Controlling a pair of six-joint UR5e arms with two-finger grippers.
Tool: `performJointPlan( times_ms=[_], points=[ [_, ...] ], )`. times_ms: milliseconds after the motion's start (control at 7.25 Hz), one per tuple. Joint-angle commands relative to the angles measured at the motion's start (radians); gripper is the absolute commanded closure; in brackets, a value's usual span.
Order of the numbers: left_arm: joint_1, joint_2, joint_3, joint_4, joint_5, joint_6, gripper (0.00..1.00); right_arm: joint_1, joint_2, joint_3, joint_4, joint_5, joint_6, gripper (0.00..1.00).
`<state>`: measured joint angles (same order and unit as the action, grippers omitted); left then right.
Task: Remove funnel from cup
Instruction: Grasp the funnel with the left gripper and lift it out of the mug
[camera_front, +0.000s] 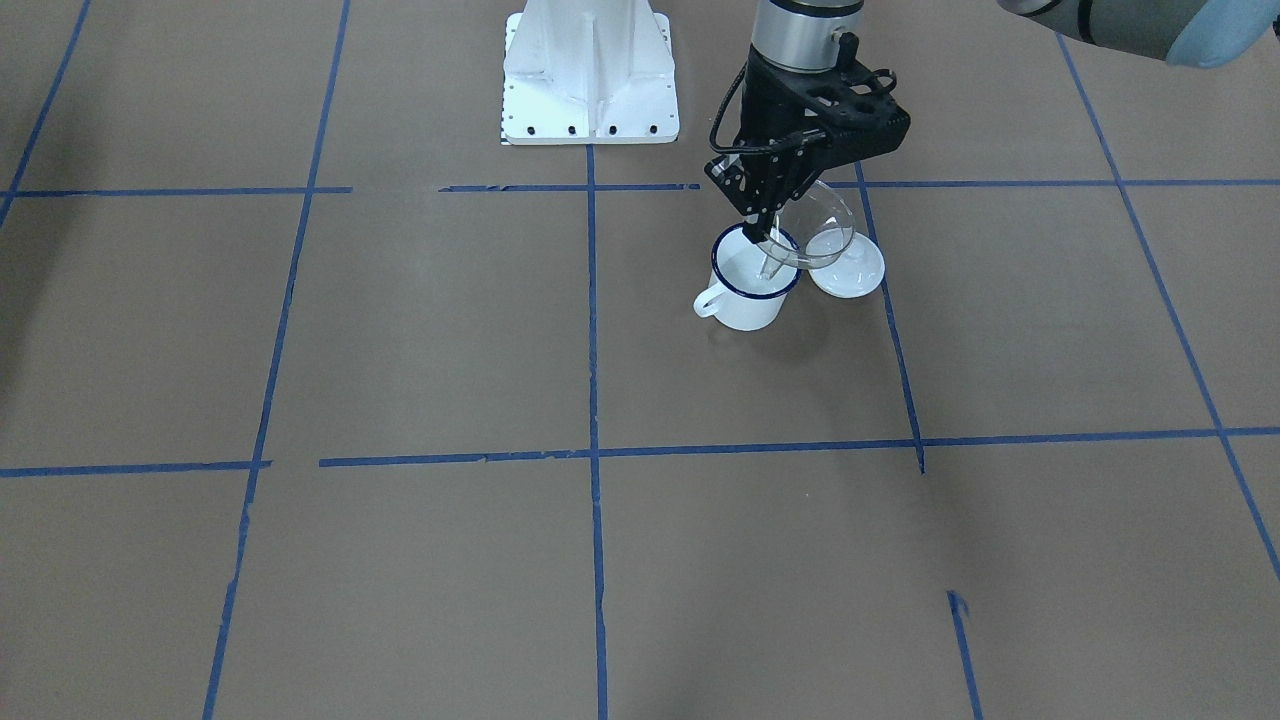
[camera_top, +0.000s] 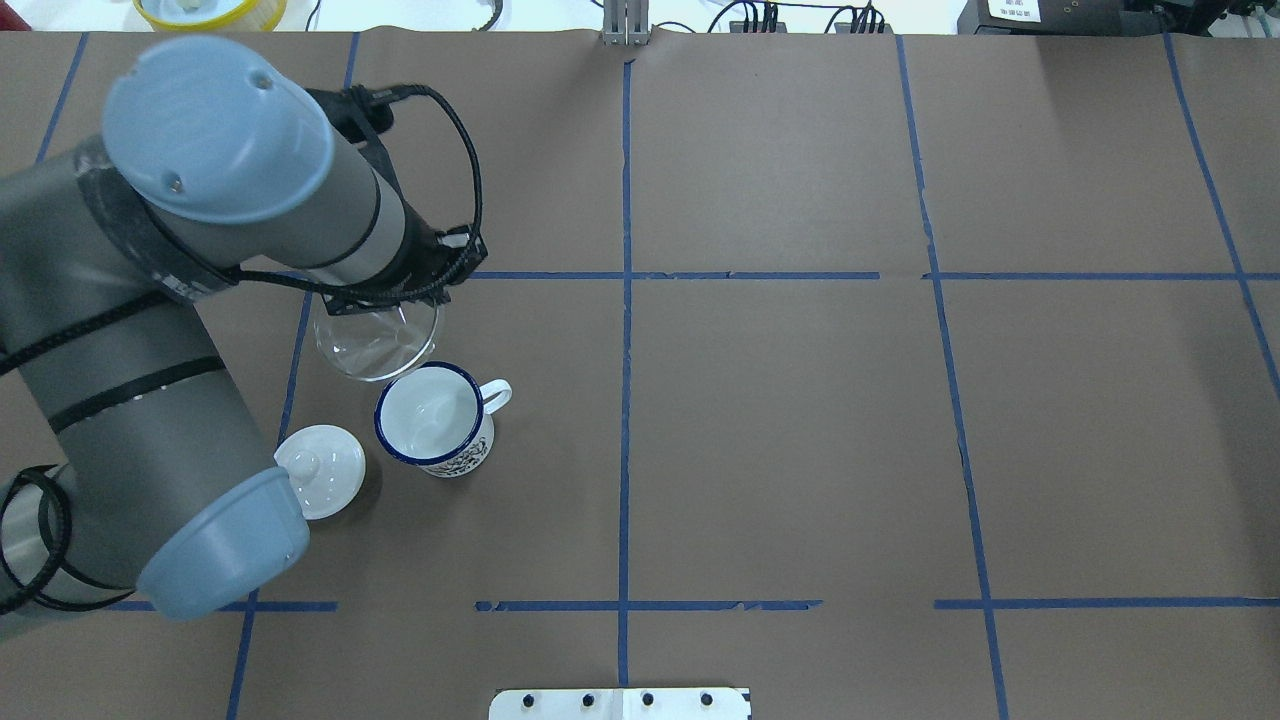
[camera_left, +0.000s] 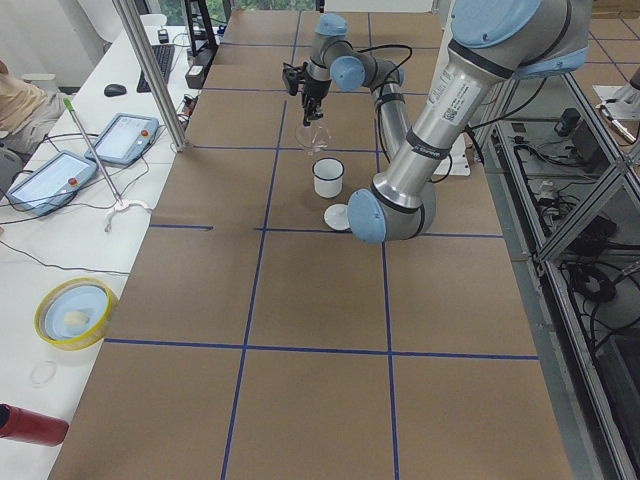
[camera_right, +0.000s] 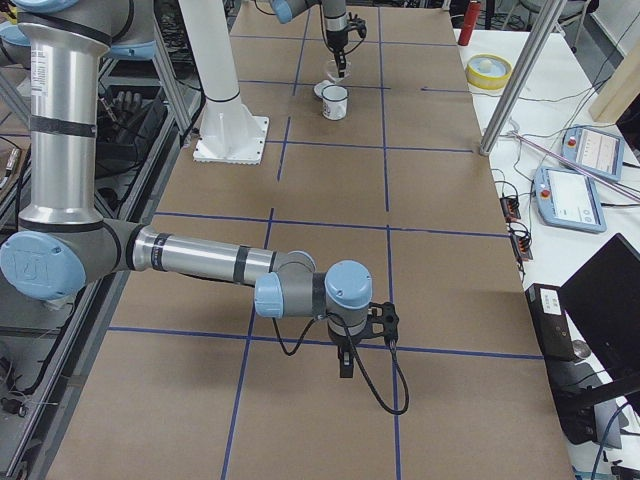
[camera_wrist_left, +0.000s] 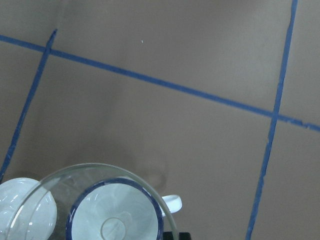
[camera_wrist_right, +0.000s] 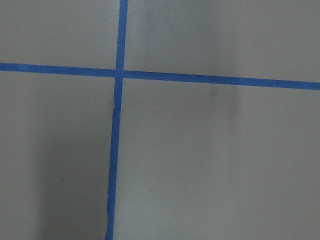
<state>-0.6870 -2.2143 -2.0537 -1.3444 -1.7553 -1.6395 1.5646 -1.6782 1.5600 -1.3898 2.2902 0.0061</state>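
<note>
The funnel hangs tilted at the upper centre-right of the front view, its rim pinched by your left gripper, and the spout tip seems just over the cup. Raise it straight first, then carry it sideways, clear of the lid.

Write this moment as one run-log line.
left gripper: shut on funnel | funnel: tilted, held above cup | right gripper: empty, open or shut unclear
</note>
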Motion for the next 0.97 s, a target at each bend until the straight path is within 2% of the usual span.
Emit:
performJointPlan(
  times_ms=[0,276,690,828],
  points=[
    [-0.057,0.036,0.119,-0.323,0.167,-0.280,1.00,0.000,0.000,0.000,0.000,0.000,0.000,0.00],
    [-0.080,0.053,0.309,-0.566,0.296,-0.437,1.00,0.000,0.000,0.000,0.000,0.000,0.000,0.00],
    [-0.088,0.047,0.715,-1.056,0.487,-0.520,1.00,0.000,0.000,0.000,0.000,0.000,0.000,0.00],
    [-0.083,0.042,0.789,-1.120,0.496,-0.520,1.00,0.000,0.000,0.002,0.000,0.000,0.000,0.00]
  ],
)
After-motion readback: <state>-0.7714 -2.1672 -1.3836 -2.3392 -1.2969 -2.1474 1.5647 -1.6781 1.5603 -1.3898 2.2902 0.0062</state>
